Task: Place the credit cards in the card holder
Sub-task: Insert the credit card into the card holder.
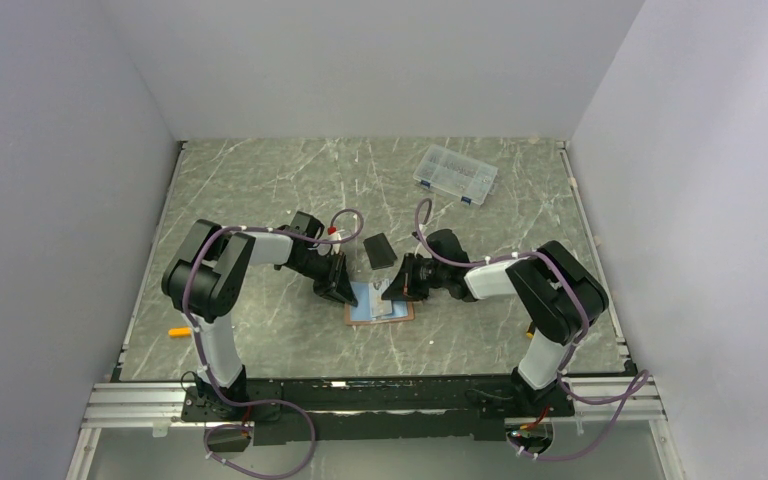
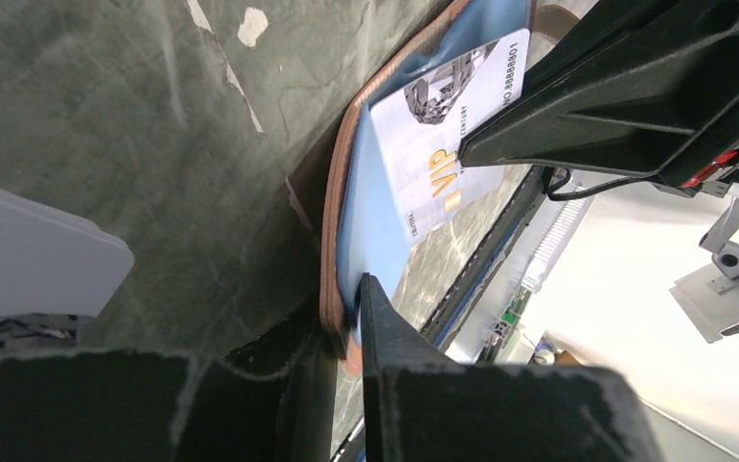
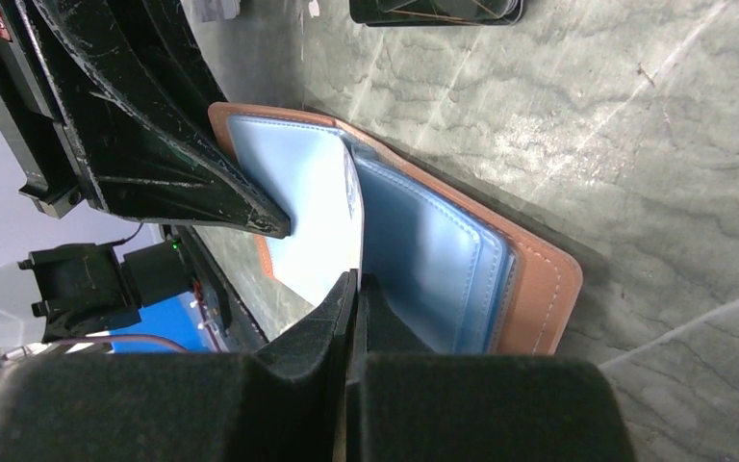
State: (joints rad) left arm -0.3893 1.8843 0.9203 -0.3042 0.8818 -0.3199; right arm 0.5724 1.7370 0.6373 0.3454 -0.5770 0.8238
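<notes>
The tan-brown card holder [image 1: 380,311] lies open on the table between both arms, its blue-grey inner pockets [image 3: 423,260] facing up. My left gripper [image 2: 344,306] is shut on the holder's brown edge [image 2: 332,221], one finger on each side of it. My right gripper [image 3: 358,281] is shut on a pale silver-grey credit card [image 2: 438,144] printed "VIP". In the right wrist view the card [image 3: 355,221] shows edge-on and stands over the holder's middle fold. From above, the left gripper [image 1: 338,285] and right gripper [image 1: 398,285] flank the holder closely.
A small black rectangle [image 1: 379,250] lies just behind the holder. A clear compartment box [image 1: 454,174] sits at the back right. A small orange object [image 1: 178,331] lies near the table's left edge. Grey walls enclose the marbled tabletop [image 1: 260,180].
</notes>
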